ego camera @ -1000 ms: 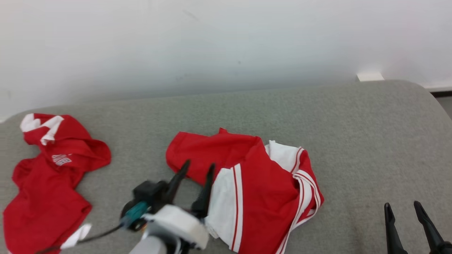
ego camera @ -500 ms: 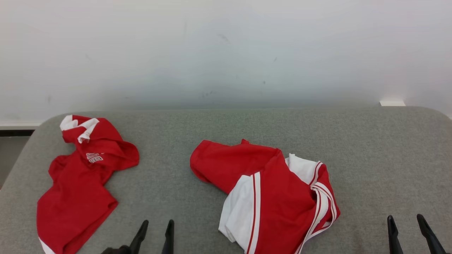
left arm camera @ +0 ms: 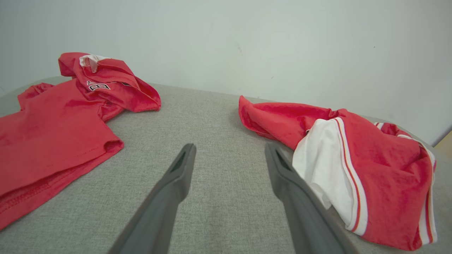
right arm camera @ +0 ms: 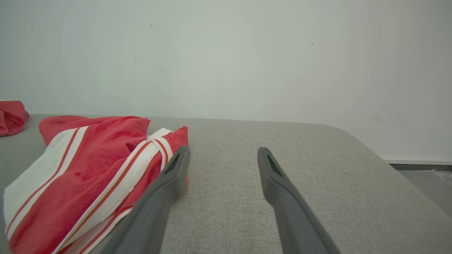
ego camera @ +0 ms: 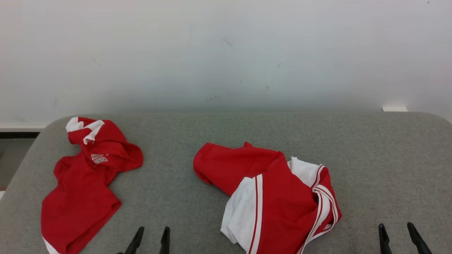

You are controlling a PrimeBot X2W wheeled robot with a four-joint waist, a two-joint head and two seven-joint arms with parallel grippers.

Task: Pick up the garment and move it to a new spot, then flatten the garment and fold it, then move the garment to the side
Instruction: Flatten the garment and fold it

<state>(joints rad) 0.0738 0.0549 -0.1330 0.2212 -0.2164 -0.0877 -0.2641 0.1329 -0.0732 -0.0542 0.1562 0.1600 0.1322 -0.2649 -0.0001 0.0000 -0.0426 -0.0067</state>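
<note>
on the grey woven-fabric surface (ego camera: 370,158), the crumpled red-and-white striped cloth garment (ego camera: 279,197) lies heaped near the middle. left gripper (ego camera: 153,230) low at the near edge, fingers spread wide, nothing between them, just left of the heap. right gripper (ego camera: 396,226) parted and empty too, off to the garment's right. second rumpled red shirt (ego camera: 84,183) lies well apart, far left.
</note>
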